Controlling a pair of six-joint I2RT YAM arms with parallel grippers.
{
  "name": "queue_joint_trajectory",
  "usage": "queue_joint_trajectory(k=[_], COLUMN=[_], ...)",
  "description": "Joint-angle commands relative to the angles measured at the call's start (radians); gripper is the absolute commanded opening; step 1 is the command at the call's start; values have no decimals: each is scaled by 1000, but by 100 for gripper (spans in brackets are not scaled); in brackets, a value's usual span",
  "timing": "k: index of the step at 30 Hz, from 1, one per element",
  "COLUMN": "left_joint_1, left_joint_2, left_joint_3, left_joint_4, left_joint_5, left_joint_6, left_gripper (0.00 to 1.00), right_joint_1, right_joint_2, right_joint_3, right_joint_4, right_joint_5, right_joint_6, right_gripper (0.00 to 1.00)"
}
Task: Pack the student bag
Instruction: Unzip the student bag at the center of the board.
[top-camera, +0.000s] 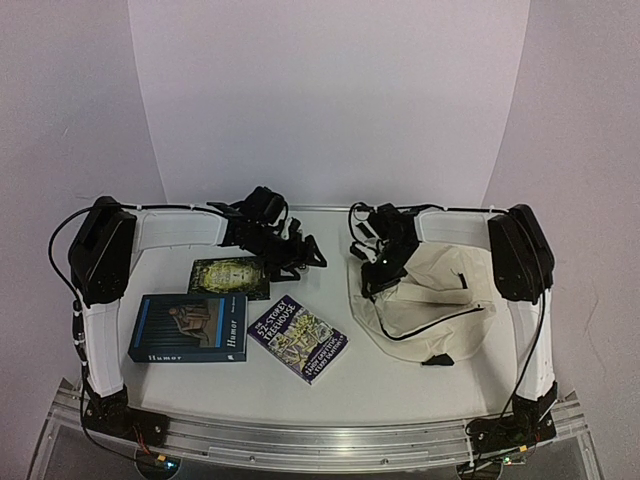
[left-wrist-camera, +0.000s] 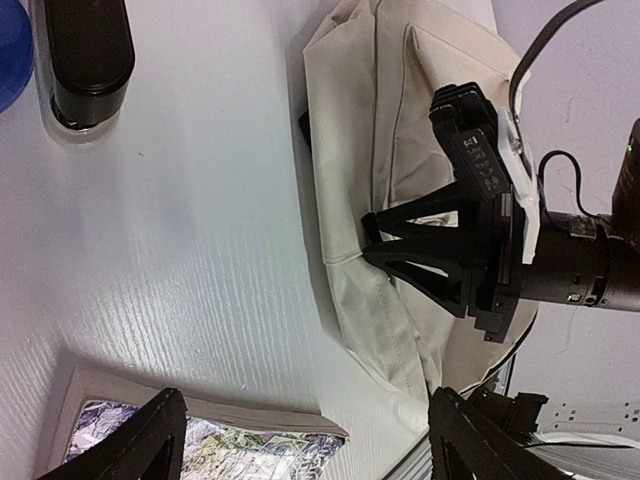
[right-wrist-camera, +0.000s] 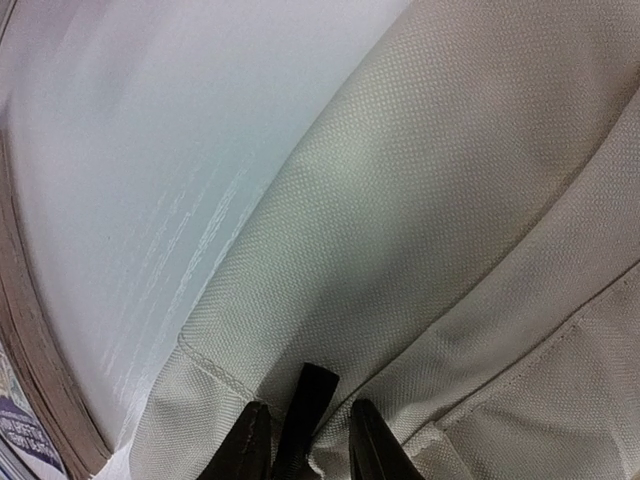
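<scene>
On the right side of the white table (top-camera: 385, 385), a big cream student bag (top-camera: 440, 290), lying flat, black zip lines across it. At the bag's left edge, the right gripper (right-wrist-camera: 308, 408), tipped down onto the cloth. Fingers close together, with a small black strap tab (right-wrist-camera: 312, 385) standing between them; hard to tell whether squeezing it or just beside it. Left gripper (left-wrist-camera: 308, 410) up over the table between the bag and the books, fingers spread wide, holding nothing. On the left side, three books lying flat: a small green book (top-camera: 230, 277) at the back, a blue book (top-camera: 190, 328) marked Humor nearer the front, a purple book (top-camera: 298, 338) beside it, closest to the bag but not touching.
</scene>
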Motion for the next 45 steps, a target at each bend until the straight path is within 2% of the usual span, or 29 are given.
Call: queue_joint_trajectory(k=[1, 7, 9, 11, 14, 20, 30, 35, 40, 43, 45], left_joint_1=[-3, -3, -3, -3, -3, -3, -3, -3, -3, -3, -3], left_joint_2=[-24, -30, -29, -28, -27, -29, -35, -40, -31, -27, -25], left_joint_3=[-1, -6, -6, -6, -6, -3, -4, -12, -12, -11, -11], left_joint_4=[8, 8, 6, 5, 4, 5, 0, 1, 5, 7, 7], left_joint_5=[-16, -20, -20, -20, -19, -24, -23, -25, -24, -25, -25], left_joint_6=[10, 11, 10, 10, 11, 9, 9, 11, 3, -1, -1], left_gripper=[84, 85, 85, 85, 85, 85, 86, 87, 89, 90, 90], right_joint_1=[59, 77, 80, 81, 82, 90, 98, 98, 98, 99, 98], right_joint_2=[1, -2, -2, -10, -32, -64, -38, -42, -14, -1, -13], right_joint_3=[27, 34, 32, 30, 27, 30, 29, 31, 29, 20, 18], right_joint_4=[-1, 1, 2, 4, 9, 10, 9, 9, 9, 5, 2], right_joint_5=[89, 148, 166, 174, 160, 117, 93, 71, 60, 59, 47], right_joint_6=[-18, -30, -32, -32, -30, -29, -39, -44, -46, -53, -50], right_gripper=[26, 19, 19, 23, 23, 17, 13, 6, 18, 1, 0])
